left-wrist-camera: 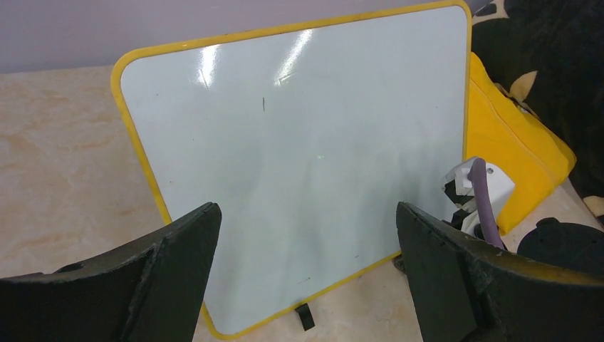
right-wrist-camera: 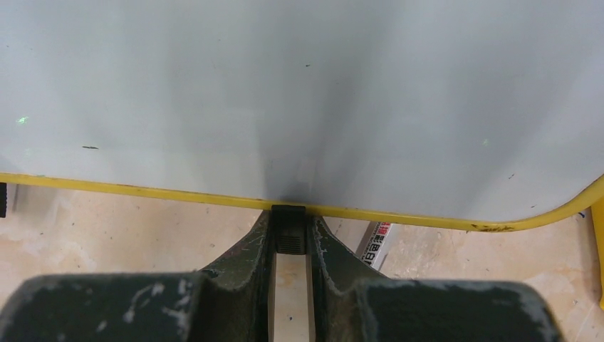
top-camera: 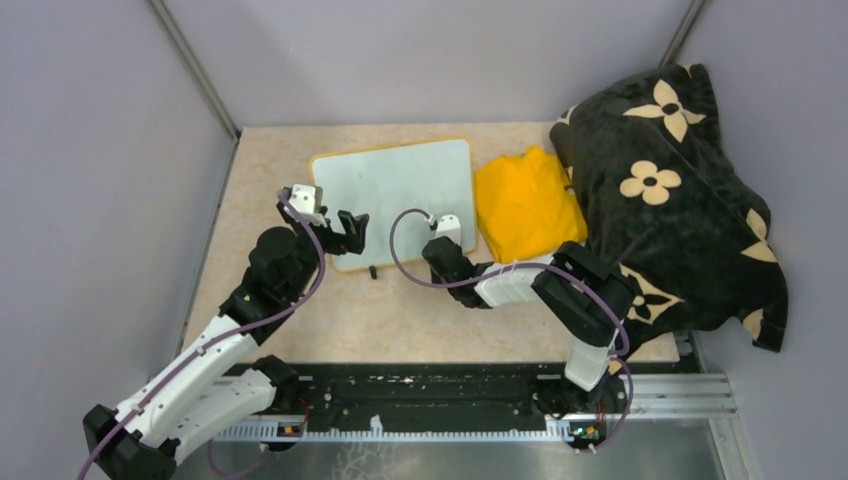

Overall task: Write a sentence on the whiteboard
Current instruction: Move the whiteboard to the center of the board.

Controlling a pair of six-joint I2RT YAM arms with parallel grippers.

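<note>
The whiteboard (top-camera: 395, 190) has a yellow frame and stands tilted back on the beige table. Its face (left-wrist-camera: 299, 157) is blank apart from a few small dark specks; no green sentence shows on it. My right gripper (top-camera: 452, 240) is at the board's lower right edge. In the right wrist view, the right gripper (right-wrist-camera: 289, 228) is shut on the board's black foot (right-wrist-camera: 289, 235), right under the frame. My left gripper (top-camera: 337, 228) is open and empty in front of the board's lower left part, with its fingers (left-wrist-camera: 171, 256) wide apart. The other black foot (left-wrist-camera: 305, 315) rests on the table.
A folded yellow cloth (top-camera: 525, 205) lies just right of the board. A black blanket with cream flowers (top-camera: 670, 180) is heaped at the far right. A white printed object (right-wrist-camera: 375, 242) lies under the board's lower edge. Grey walls close in the table.
</note>
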